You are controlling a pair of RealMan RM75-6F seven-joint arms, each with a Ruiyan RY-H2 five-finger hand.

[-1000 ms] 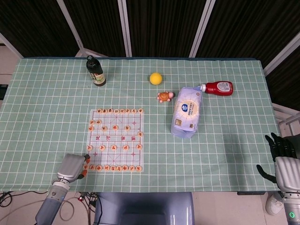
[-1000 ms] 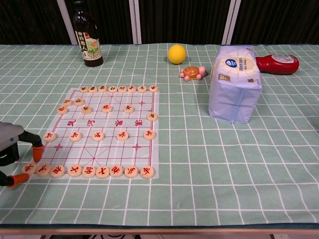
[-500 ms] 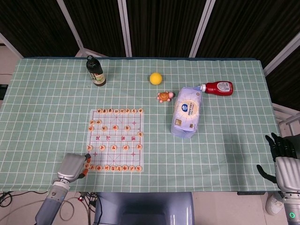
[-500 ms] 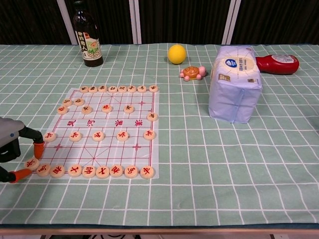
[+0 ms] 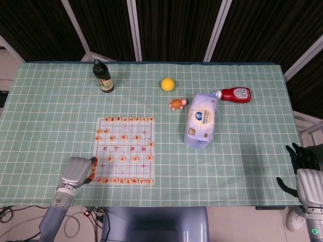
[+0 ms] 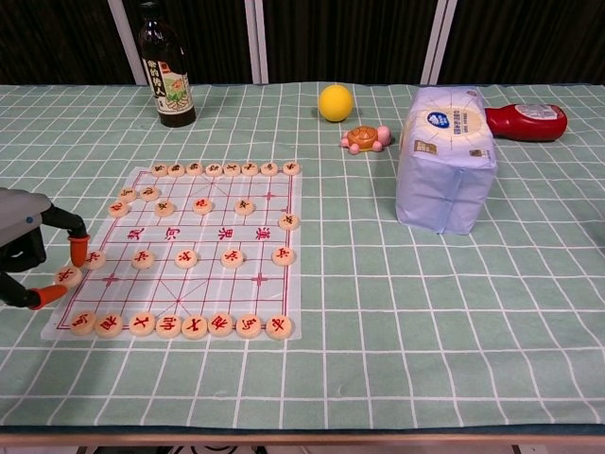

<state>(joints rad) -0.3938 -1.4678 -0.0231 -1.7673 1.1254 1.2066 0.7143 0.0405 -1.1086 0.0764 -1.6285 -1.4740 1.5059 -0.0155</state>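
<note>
Left robot hand: our grey metal left robot hand (image 6: 26, 253) with orange rubber fingertips (image 6: 77, 251) sits at the near left edge of the board. It pinches one small round wooden game piece (image 6: 67, 276) between two fingertips, so it is grasping that piece.
Game piece: the flat, round, pale wood disc with a red mark is at the left edge of the board, just above the near row of pieces.
Board: we see a thin, see-through plastic game board (image 6: 213, 248) with red lines, lying flat on the bench.
Other pieces: more round wooden discs (image 6: 194, 326) sit in a row along the near side, another row (image 6: 231, 169) sits along the far side, and some lie in between.
Right robot hand: our black right robot hand (image 5: 302, 162) hangs off the right end of the bench, fingers apart, released, holding nothing.
Bench: it is covered with a soft green cloth with white squares (image 6: 425, 312).
Far things: a tall dark glass bottle (image 6: 165, 66), a smooth round yellow ball (image 6: 335, 102), a small orange and pink toy turtle (image 6: 364, 139), a puffy light purple plastic pack (image 6: 444, 156) and a red squeeze bottle lying on its side (image 6: 526, 121).
</note>
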